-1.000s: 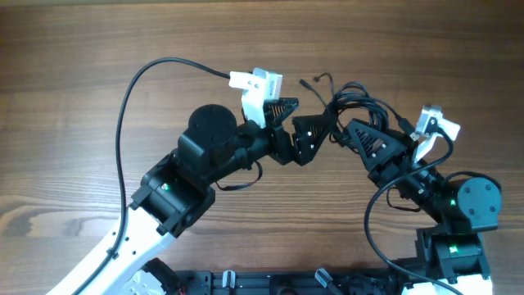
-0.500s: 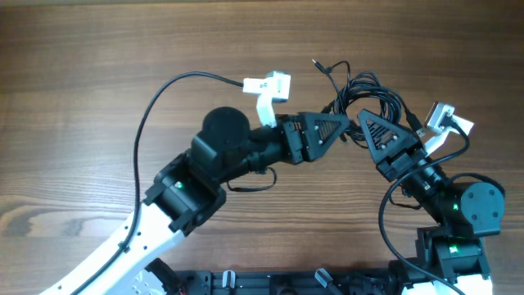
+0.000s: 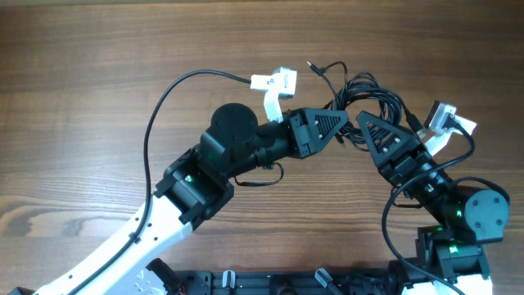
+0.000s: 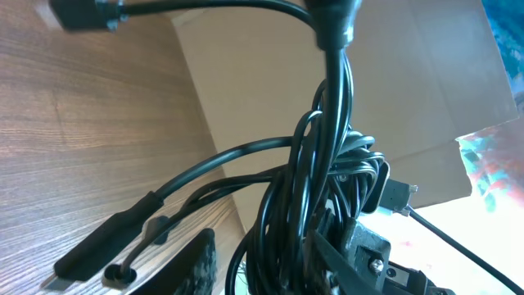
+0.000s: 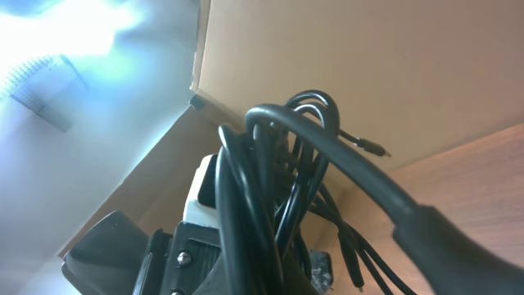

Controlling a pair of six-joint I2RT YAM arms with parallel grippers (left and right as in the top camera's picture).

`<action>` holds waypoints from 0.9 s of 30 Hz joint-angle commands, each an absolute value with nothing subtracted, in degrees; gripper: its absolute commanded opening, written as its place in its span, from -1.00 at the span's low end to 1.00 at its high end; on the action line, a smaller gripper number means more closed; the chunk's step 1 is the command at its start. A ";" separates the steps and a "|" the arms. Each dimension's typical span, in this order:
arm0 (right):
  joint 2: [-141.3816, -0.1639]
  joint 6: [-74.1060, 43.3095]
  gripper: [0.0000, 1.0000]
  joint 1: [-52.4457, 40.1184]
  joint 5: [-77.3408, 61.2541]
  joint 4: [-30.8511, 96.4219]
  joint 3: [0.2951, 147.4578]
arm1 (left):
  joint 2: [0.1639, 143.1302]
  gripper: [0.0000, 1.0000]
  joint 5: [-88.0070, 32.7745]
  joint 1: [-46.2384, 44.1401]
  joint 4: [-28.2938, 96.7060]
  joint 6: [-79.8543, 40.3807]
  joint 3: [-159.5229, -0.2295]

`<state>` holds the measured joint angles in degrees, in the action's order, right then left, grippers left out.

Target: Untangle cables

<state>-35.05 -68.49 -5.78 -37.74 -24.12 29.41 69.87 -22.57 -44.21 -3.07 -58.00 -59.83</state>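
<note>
A tangled bundle of black cables [image 3: 372, 92] hangs between my two grippers at the middle right of the table. One loose end with a jack plug [image 3: 313, 65] points up-left. My left gripper [image 3: 344, 124] reaches in from the left. In the left wrist view the bundle [image 4: 327, 188] runs down between its fingers [image 4: 201, 262], with a thin gap on one side; whether they press on it does not show. My right gripper [image 3: 361, 122] meets it tip to tip and is shut on strands of the bundle [image 5: 270, 164], which rise out of its jaws [image 5: 270, 266].
Two loose black connectors [image 4: 106, 238] stick out of the bundle over the wooden table [image 3: 98, 65], near the left gripper. The left arm's own cable [image 3: 164, 102] arcs over the table to its white camera mount [image 3: 274, 82]. A beige board [image 5: 368, 74] stands behind.
My left arm has swung right to the bundle, and its jaws have narrowed around it. The right gripper has shifted slightly right with the cables.
</note>
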 commanded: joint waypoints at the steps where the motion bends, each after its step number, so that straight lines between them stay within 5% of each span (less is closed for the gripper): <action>1: -35.05 -71.11 -0.91 -5.52 -39.97 -25.12 30.48 | 70.19 -0.23 -22.22 -44.42 -3.29 -57.71 -60.01; 6: -35.05 -72.12 -0.91 -5.52 -42.13 -26.55 30.48 | 70.19 -0.20 -21.80 -44.42 -4.01 -57.71 -60.01; 8: -35.05 -72.07 -0.91 -5.52 -42.35 -26.55 30.48 | 70.19 -0.45 -21.80 -44.42 -4.14 -57.71 -60.01; 10: -35.05 -71.96 -0.91 -5.52 -42.39 -26.55 30.48 | 70.19 -0.92 -21.80 -44.42 -4.16 -57.71 -60.01; 15: -35.05 -70.02 -0.91 -5.50 -42.50 -26.33 30.48 | 70.19 -0.92 -21.78 -44.40 -4.99 -56.93 -60.01; 16: -35.05 -67.09 -0.81 -5.50 -42.50 -26.28 30.48 | 70.19 -0.92 -21.74 -44.25 -4.97 -55.31 -60.01; 18: -35.05 -60.84 0.14 -5.50 -42.44 -24.01 30.48 | 70.19 -0.92 -21.76 -43.22 -4.03 -48.18 -60.01; 22: -35.05 -47.51 0.99 -5.50 -41.21 -11.62 30.48 | 70.19 -0.92 -21.76 -38.81 6.79 -23.46 -60.01; 27: -35.05 -24.01 1.00 -5.50 -35.83 -1.15 30.48 | 69.95 -0.92 -21.85 -33.32 25.61 -5.98 -60.01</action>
<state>-35.38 -39.29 -5.74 -38.61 -2.55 30.17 70.28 -21.69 -35.05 20.32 -18.20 -59.75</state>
